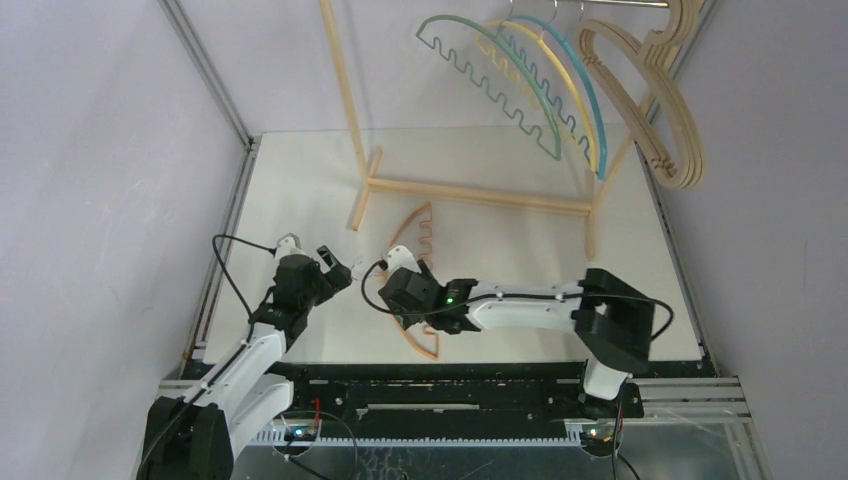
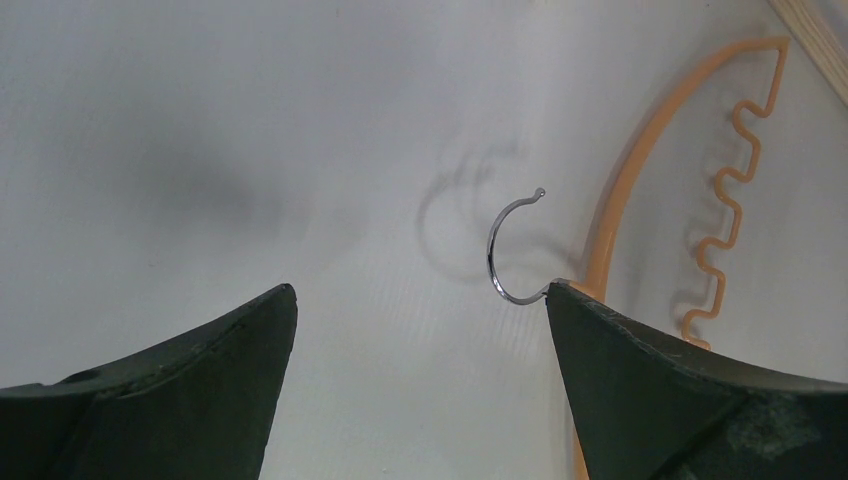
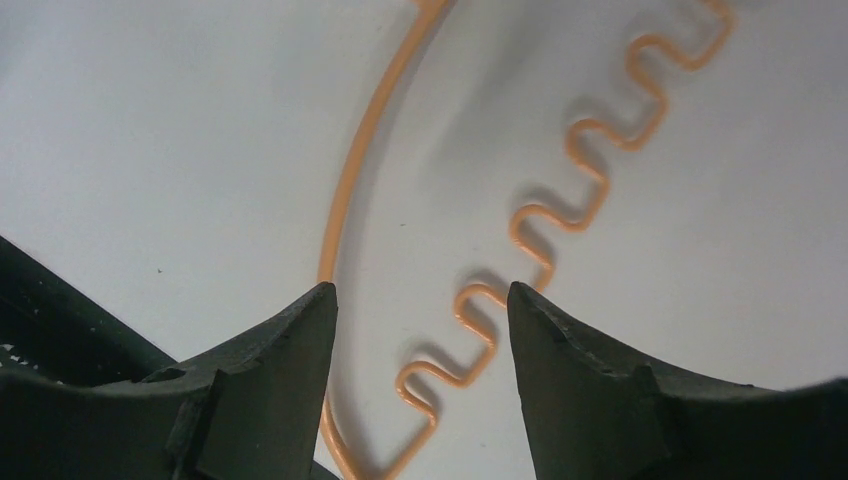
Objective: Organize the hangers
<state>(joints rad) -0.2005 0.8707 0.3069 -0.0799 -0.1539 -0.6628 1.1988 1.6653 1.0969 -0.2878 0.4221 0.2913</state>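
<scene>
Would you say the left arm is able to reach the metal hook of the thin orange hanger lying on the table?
Probably yes: the left tool is open right beside the curved metal hook, nothing covers it, and the right tool straddles the thin orange hanger farther along, away from the hook.

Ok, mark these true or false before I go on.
The orange hanger lies on the table. True.
The green hanger lies beside it. False: it hangs on the rack.
The left gripper is shut on the metal hook. False: its jaws stand open, the hook ungripped.
The right gripper straddles the orange hanger's wavy edge. True.
The wooden hangers hang at the rack's right end. True.
</scene>
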